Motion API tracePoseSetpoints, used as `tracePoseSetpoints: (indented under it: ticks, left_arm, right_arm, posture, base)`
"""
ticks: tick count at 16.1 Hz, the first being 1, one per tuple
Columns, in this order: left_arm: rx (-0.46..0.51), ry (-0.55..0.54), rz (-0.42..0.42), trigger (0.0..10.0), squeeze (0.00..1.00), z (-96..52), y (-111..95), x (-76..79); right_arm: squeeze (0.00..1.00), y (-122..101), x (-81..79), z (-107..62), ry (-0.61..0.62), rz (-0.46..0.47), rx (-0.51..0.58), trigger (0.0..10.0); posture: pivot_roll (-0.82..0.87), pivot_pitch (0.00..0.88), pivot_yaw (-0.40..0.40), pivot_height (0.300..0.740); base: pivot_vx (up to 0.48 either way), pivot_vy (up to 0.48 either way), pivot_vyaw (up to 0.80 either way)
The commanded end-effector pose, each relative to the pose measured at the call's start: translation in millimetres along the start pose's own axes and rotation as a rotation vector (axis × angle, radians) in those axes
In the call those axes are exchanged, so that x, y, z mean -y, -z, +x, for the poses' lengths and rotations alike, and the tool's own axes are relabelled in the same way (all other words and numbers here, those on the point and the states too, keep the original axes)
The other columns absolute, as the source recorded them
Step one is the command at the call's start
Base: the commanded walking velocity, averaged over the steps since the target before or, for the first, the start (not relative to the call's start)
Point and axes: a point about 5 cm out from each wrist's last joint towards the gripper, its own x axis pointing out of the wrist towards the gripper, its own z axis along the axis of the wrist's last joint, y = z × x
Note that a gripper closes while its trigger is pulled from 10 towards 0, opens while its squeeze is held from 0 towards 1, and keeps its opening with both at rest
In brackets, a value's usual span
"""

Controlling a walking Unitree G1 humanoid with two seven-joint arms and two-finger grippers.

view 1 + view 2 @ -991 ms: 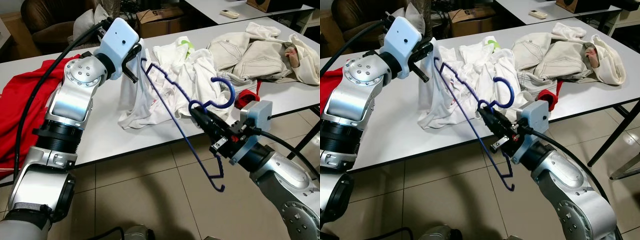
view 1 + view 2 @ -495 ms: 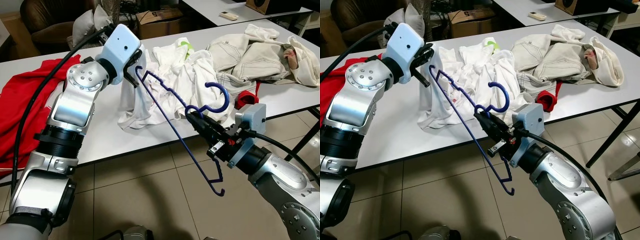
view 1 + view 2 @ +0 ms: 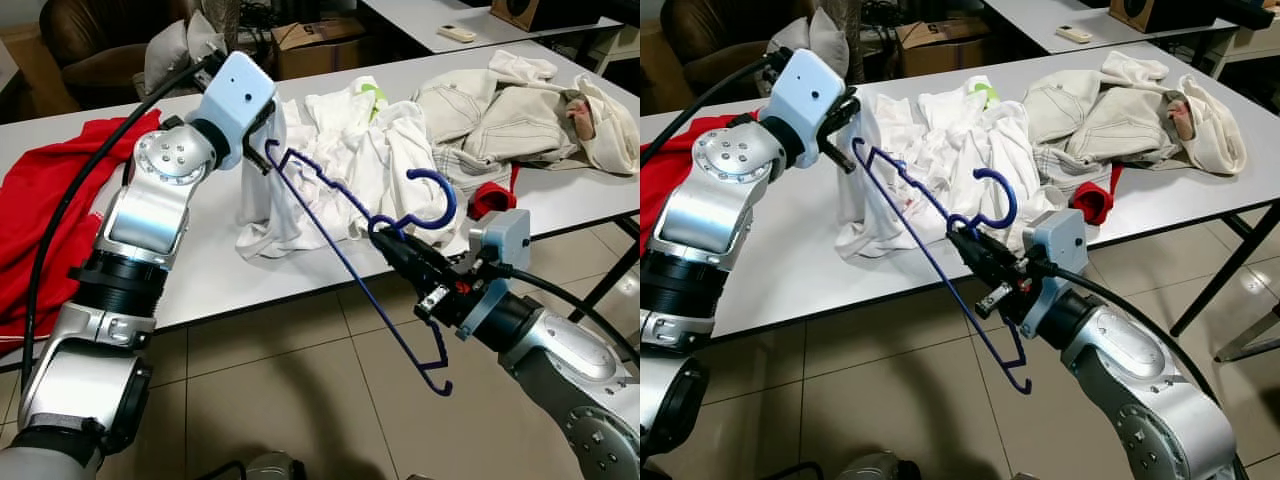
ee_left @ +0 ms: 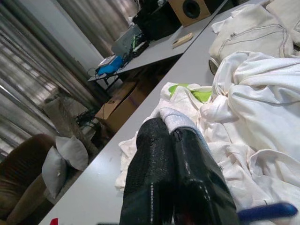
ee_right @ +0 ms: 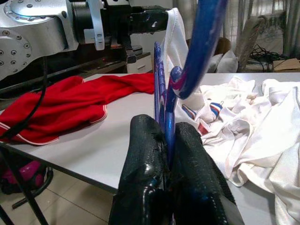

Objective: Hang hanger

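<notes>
- My right gripper is clamped on the blue hanger just below its hook, off the table's near edge.
- My left gripper pinches the white shirt, lifted at the hanger's far tip.
- I judge the hanger light and stiff; the shirt limp.

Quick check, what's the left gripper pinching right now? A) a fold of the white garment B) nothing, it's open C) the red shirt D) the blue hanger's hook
A: the left gripper has its fingers shut on a fold of the white garment, lifting it off the table, while the right gripper holds the blue hanger just below its hook.
</notes>
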Motion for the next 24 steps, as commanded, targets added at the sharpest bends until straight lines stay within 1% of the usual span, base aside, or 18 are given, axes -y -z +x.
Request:
tracePoseSetpoints:
  ticks: [1,3,7,9,11,13,14,15,17,18,19,21,23,24]
  left_arm:
    - [0.001,0.019,0.016,0.0,0.00,-2.0,-1.9,1.5]
    - [0.012,0.052,0.021,0.0,0.00,-3.1,-6.3,8.7]
    - [0.006,0.075,0.030,0.0,0.00,-5.6,-7.0,16.5]
    - [-0.003,0.078,0.036,0.0,0.00,-6.0,-5.8,17.8]
    - [-0.019,0.073,0.066,0.0,0.00,-6.2,-3.9,17.3]
    - [-0.016,0.084,0.065,0.0,0.00,-6.6,-5.7,19.0]
    - [-0.012,0.096,0.060,0.0,0.00,-6.5,-7.5,21.8]
    - [-0.017,0.095,0.062,0.0,0.00,-6.0,-6.6,22.4]
    - [-0.020,0.089,0.070,0.0,0.00,-5.9,-6.5,21.3]
    - [-0.015,0.089,0.066,0.0,0.00,-6.0,-8.7,20.8]
    - [-0.012,0.092,0.064,0.0,0.00,-5.9,-10.0,21.2]
    - [0.000,0.104,0.054,0.0,0.00,-5.8,-14.1,22.4]
    - [0.006,0.113,0.051,0.0,0.00,-5.6,-16.4,23.2]
    - [0.006,0.114,0.051,0.0,0.00,-5.5,-16.6,23.3]
  right_arm:
    - [0.00,-0.4,-0.9,-0.1,-0.007,-0.005,-0.005,10.0]
    - [0.00,0.2,3.7,4.4,0.013,-0.017,-0.009,10.0]
    - [0.00,-2.4,12.0,11.0,0.074,-0.024,0.004,10.0]
    - [0.00,-3.9,12.0,12.2,0.079,-0.022,0.014,10.0]
    - [0.00,-4.6,10.2,13.4,0.081,-0.015,0.022,10.0]
    - [0.00,-3.8,10.2,16.6,0.105,0.001,0.025,10.0]
    - [0.00,-2.2,11.0,23.1,0.150,0.016,0.022,10.0]
    - [0.00,-1.5,9.2,26.9,0.161,0.031,0.022,10.0]
    - [0.00,2.5,6.8,30.4,0.185,0.050,-0.002,10.0]
    - [0.00,8.9,8.0,32.6,0.229,0.075,-0.034,10.0]
    - [0.00,12.1,9.0,33.5,0.248,0.083,-0.051,10.0]
    - [0.00,22.5,10.5,38.0,0.277,0.095,-0.123,10.0]
    - [0.00,27.4,11.1,43.2,0.282,0.100,-0.171,10.0]
    - [0.00,28.0,10.9,44.2,0.282,0.104,-0.178,10.0]
  posture:
    - [-0.07,0.000,0.080,0.740]
    - [-0.06,0.000,0.080,0.740]
    - [-0.06,0.000,0.079,0.740]
    - [-0.06,0.000,0.079,0.740]
    - [-0.06,0.000,0.080,0.740]
    - [-0.06,0.000,0.080,0.740]
    - [-0.07,0.000,0.080,0.740]
    - [-0.06,0.000,0.079,0.740]
    - [-0.07,0.000,0.078,0.740]
    - [-0.07,0.000,0.079,0.740]
    - [-0.07,0.000,0.079,0.740]
    - [-0.06,0.000,0.081,0.740]
    - [-0.06,0.000,0.084,0.740]
    - [-0.06,0.000,0.084,0.740]
  base:
    - [0.000,0.000,0.00]
    - [0.000,0.000,0.00]
    - [0.000,0.000,0.00]
    - [0.000,0.000,0.00]
    - [0.000,0.000,0.00]
    - [0.000,0.000,0.00]
    - [0.000,0.000,0.00]
    - [0.000,0.000,0.00]
    - [0.000,0.000,0.00]
    - [0.000,0.000,0.00]
    - [0.000,0.000,0.00]
    - [0.000,0.000,0.00]
    - [0.000,0.000,0.00]
    - [0.000,0.000,0.00]
